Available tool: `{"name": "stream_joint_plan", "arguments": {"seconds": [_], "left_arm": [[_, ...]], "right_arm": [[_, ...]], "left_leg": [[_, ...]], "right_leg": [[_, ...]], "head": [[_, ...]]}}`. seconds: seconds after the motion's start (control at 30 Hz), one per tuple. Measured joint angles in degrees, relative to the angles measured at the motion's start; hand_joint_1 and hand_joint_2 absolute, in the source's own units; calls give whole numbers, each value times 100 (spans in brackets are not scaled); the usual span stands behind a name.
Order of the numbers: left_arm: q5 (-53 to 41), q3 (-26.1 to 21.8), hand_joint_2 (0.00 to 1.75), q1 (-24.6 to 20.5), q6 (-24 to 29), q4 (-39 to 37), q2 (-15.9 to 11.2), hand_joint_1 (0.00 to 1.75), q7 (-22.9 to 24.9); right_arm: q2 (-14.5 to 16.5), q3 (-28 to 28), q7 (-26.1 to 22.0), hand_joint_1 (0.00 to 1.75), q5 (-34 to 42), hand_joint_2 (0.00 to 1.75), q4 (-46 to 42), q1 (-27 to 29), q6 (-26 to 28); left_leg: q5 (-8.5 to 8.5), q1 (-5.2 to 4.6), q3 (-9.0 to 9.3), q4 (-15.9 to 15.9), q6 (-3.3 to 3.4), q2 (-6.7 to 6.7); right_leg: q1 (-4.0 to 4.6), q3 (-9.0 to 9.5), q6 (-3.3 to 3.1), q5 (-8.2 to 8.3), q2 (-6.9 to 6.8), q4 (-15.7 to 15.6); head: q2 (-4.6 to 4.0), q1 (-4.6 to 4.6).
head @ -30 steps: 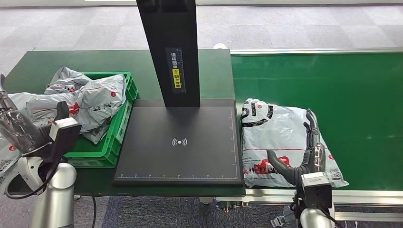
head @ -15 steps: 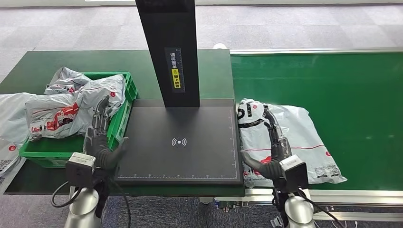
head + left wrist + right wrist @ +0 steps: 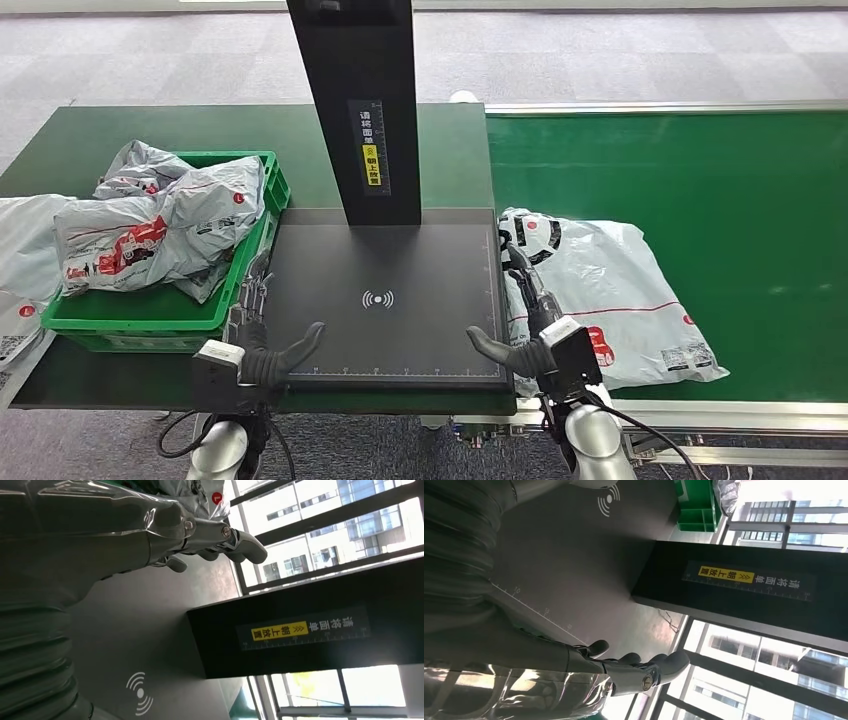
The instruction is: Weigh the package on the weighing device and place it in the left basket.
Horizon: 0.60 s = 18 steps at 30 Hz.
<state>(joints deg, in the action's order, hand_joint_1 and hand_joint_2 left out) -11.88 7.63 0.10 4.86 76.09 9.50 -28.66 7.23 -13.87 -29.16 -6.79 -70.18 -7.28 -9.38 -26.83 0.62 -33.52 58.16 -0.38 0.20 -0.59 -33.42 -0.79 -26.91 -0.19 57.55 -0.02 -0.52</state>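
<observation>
The grey-white package lies flat on the green conveyor belt, just right of the black weighing platform. My right hand stands open along the platform's right edge, fingers against the package's left side and thumb over the platform; the right wrist view has its fingers by the platform's edge. My left hand is open at the platform's left front edge, beside the green basket; its fingers are stretched out and hold nothing.
The basket holds several grey packages, and more bags lie on the table to its left. A tall black post rises from the back of the platform. The belt runs on to the right.
My left hand has swung right from the basket side to the platform's left front edge. My right hand has slid left off the package top to the platform's right edge.
</observation>
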Motion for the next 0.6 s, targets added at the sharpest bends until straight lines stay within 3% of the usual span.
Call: {"name": "stream_joint_plan", "arguments": {"seconds": [0.3, 0.6], "left_arm": [[96, 155, 175, 273, 237, -79, 48, 0, -190], [329, 132, 175, 234, 381, -391, 20, 0, -488]], "right_arm": [[69, -468, 96, 0, -169, 175, 108, -109, 64], [412, -1037, 134, 0, -447, 175, 402, -425, 105]], "left_leg": [[0, 1, -2, -1, 0, 2], [2, 3, -1, -1, -2, 1]], "right_leg": [[1, 0, 0, 0, 2, 1], [4, 0, -1, 0, 2, 3]], "head": [[0, 0], [0, 0]]}}
